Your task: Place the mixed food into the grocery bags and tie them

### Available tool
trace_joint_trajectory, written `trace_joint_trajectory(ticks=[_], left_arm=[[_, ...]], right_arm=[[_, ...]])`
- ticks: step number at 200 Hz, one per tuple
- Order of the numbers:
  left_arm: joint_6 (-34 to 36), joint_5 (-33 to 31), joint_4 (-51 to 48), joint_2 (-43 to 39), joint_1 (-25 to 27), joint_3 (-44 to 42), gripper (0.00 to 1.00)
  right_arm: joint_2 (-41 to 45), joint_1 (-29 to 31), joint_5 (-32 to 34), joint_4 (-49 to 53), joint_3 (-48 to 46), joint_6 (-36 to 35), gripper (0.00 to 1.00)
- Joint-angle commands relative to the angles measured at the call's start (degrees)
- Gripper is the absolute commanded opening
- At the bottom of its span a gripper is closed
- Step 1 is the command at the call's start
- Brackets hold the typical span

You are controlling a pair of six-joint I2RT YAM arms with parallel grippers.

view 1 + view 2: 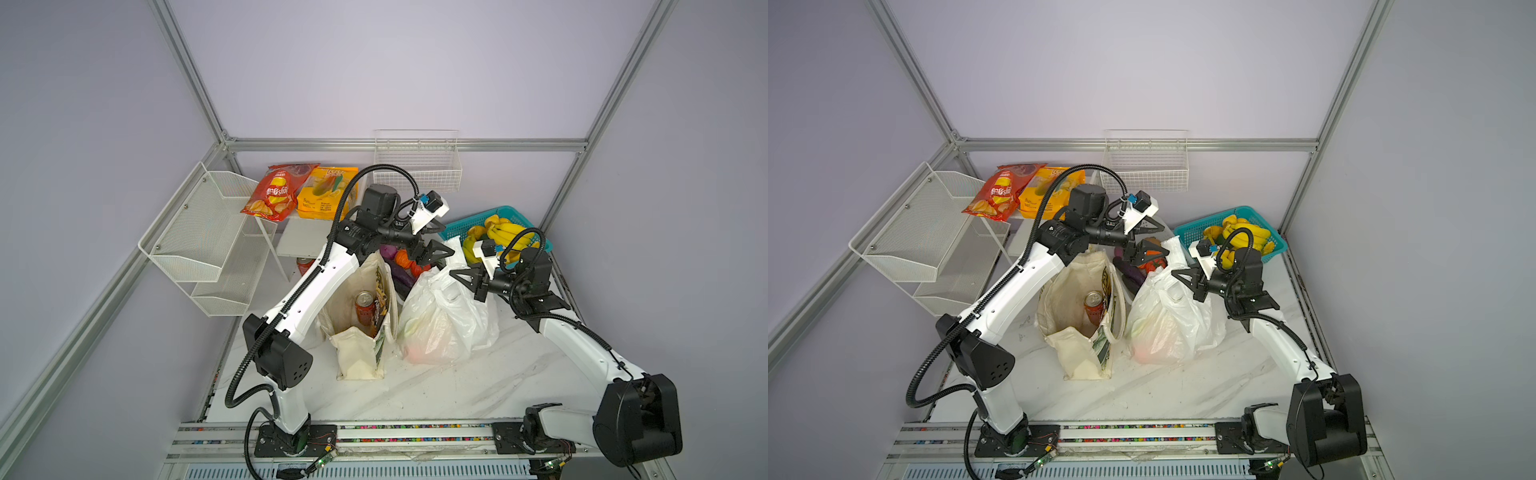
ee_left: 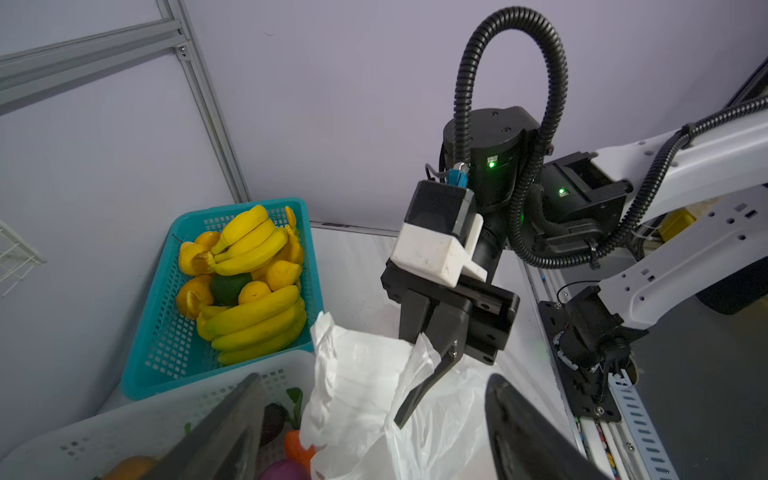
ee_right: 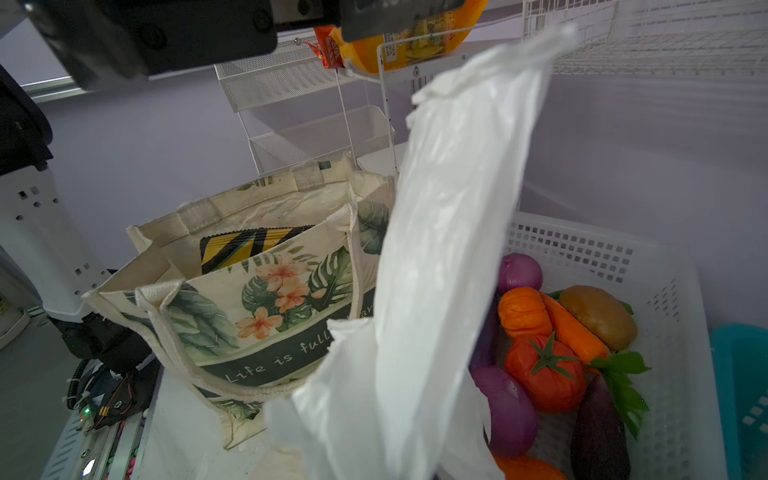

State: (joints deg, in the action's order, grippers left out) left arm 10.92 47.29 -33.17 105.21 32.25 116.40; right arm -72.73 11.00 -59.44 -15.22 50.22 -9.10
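The white plastic bag [image 1: 436, 324] stands full, right of the cream tote [image 1: 357, 357]. A faint orange tint shows through its lower side; the oranges themselves cannot be made out. My right gripper [image 1: 467, 279] is shut on one bag handle [image 3: 457, 208], which stretches upward; in the left wrist view its fingers [image 2: 415, 395] pinch the plastic. My left gripper [image 2: 374, 432] hangs open just above the bag's far top [image 2: 353, 374], holding nothing. The reddish-brown can [image 1: 365, 307] and the black packet with yellow zigzags [image 3: 249, 245] stand inside the tote [image 3: 266, 299].
A white lattice basket [image 3: 602, 249] of vegetables sits right behind the bags. A teal basket [image 1: 453, 226] with bananas stands at the back right. The red crisp packet [image 1: 270, 191] and the yellow-orange packet [image 1: 324, 195] lie on the white mesh shelf [image 1: 199, 232]. Another can [image 1: 303, 266] stands behind my left arm.
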Motion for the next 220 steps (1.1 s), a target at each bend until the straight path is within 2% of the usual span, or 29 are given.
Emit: trace_joint_trajectory(ticks=[1, 34, 57, 98, 126, 148, 161, 220], left_arm=[[-8.5, 3.6, 4.4, 2.8, 0.1, 2.4, 0.85], [-9.6, 5.0, 4.4, 5.7, 1.1, 5.1, 0.85], [-11.4, 5.3, 6.9, 6.8, 1.9, 5.2, 0.77], [-14.2, 4.9, 11.4, 7.9, 2.1, 4.8, 0.54], [-13.6, 5.4, 12.1, 7.1, 2.1, 3.1, 0.32], [-12.7, 4.2, 14.2, 4.6, 1.8, -0.7, 0.08], [-13.7, 3.4, 17.2, 3.0, 1.4, -3.8, 0.01], [-15.0, 3.8, 20.0, 0.7, 0.5, -8.4, 0.00]], right_arm=[[1.5, 0.5, -1.3, -2.4, -0.6, 0.7, 0.06], [2.3, 0.8, -1.0, -2.4, -1.1, 0.8, 0.06], [2.3, 0.9, -0.6, -1.9, -0.9, 0.9, 0.06], [2.5, 0.9, 1.1, -0.9, -1.3, 0.6, 0.07], [2.9, 0.9, 2.8, -1.1, -1.4, 1.2, 0.07], [2.8, 0.8, 5.7, -1.6, -1.4, 3.2, 0.12], [2.7, 0.9, 6.5, -1.6, -1.7, 3.9, 0.15], [3.0, 0.3, 8.8, -1.9, -2.0, 5.7, 0.20]])
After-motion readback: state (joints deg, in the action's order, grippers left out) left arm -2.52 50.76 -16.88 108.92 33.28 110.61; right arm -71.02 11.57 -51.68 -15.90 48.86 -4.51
